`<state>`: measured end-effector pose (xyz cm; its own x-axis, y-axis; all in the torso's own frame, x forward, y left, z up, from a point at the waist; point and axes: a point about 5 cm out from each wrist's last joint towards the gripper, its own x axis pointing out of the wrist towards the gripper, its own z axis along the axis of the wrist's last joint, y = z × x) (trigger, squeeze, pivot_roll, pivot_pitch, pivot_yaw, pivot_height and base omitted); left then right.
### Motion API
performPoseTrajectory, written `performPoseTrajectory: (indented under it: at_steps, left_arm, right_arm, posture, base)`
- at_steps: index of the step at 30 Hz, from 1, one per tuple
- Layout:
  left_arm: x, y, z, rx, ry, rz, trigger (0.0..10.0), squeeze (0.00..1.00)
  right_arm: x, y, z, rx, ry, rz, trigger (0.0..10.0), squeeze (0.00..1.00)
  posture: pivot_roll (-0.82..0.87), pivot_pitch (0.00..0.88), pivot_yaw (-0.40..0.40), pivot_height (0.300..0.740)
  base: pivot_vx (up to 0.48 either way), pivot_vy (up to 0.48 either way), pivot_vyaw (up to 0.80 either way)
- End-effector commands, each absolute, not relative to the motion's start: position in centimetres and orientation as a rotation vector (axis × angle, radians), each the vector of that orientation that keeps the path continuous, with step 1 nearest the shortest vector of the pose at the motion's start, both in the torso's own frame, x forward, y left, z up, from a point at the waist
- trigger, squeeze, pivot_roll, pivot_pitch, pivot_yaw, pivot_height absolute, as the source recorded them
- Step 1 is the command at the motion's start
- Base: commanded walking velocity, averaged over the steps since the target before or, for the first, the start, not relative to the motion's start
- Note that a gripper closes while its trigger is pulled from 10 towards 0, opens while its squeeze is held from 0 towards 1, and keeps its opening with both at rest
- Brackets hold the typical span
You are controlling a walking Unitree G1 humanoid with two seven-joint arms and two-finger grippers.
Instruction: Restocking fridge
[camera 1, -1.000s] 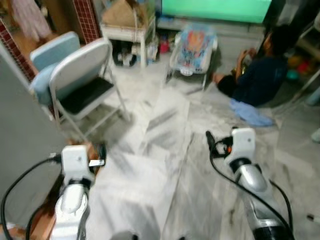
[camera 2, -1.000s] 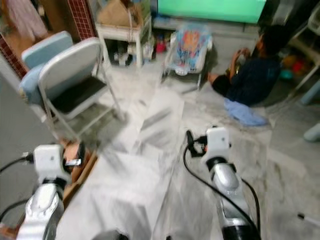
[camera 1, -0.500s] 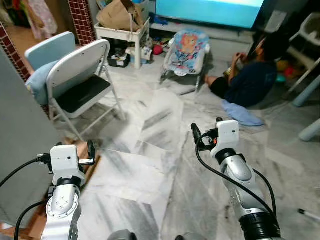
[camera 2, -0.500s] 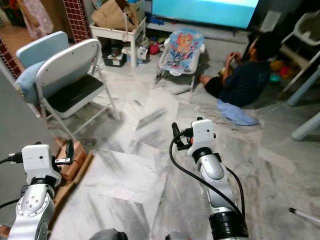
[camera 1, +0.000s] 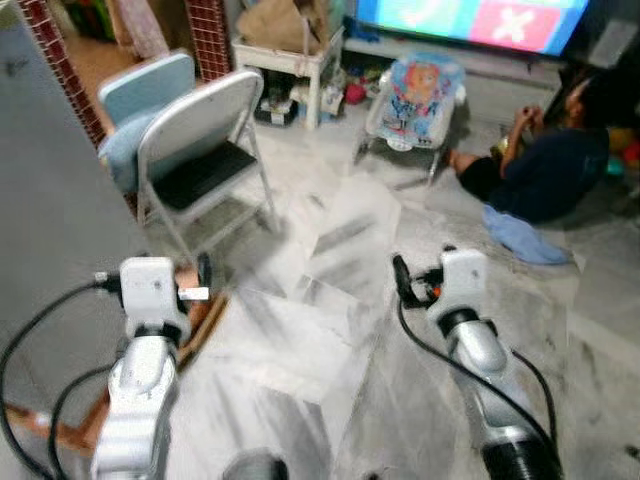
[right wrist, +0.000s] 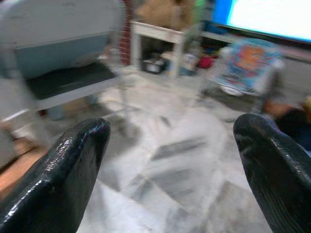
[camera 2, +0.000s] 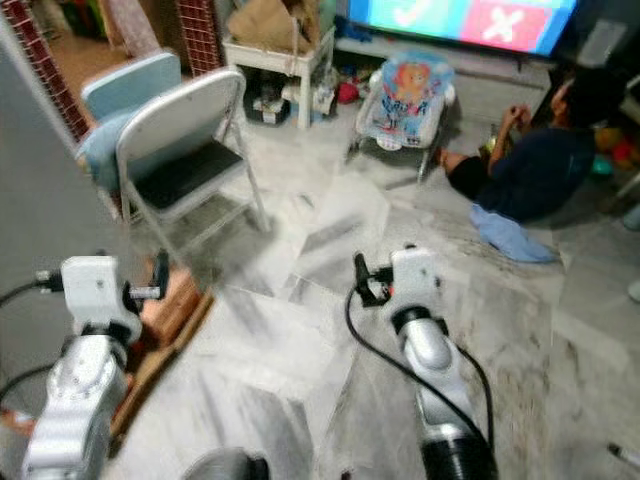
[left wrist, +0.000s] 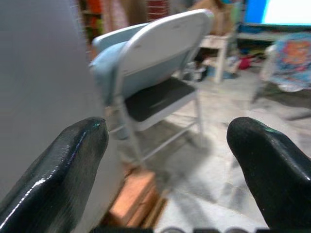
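Your left gripper (left wrist: 165, 160) and right gripper (right wrist: 170, 160) both hang spread wide, holding nothing, above the marble floor (camera 1: 330, 330). A folding chair (camera 1: 200, 150) stands ahead of the left one.

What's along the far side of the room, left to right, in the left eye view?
Grey folding chair → white side table with a brown bag on it → baby bouncer → seated person in dark clothes.
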<state>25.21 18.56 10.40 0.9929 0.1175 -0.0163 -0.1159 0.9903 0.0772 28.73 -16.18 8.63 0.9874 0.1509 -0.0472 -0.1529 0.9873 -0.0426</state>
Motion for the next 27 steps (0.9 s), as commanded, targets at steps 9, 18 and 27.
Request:
performPoseTrajectory:
  at_steps: [9,18,27]
  left_arm:
    - [24.3,19.7,9.0,0.104,0.096,0.118,10.0,0.00]
    - [24.3,19.3,9.0,0.089,0.088,0.075,10.0,0.00]
    - [24.5,19.0,9.3,0.073,0.055,0.055,10.0,0.00]
  right_arm:
    - [28.8,-16.3,9.2,-0.036,0.026,0.140,10.0,0.00]
    - [28.8,-16.6,9.2,-0.025,0.046,0.109,10.0,0.00]
    - [29.1,-16.6,9.4,-0.040,0.061,0.110,10.0,0.00]
  posture:
    - [-0.04,0.085,0.021,0.740]
    - [-0.04,0.108,0.014,0.740]
    - [-0.03,0.102,0.010,0.740]
  base:
    - [-0.263,0.332,0.21]
    - [-0.205,0.411,0.00]
    - [0.000,0.480,0.00]
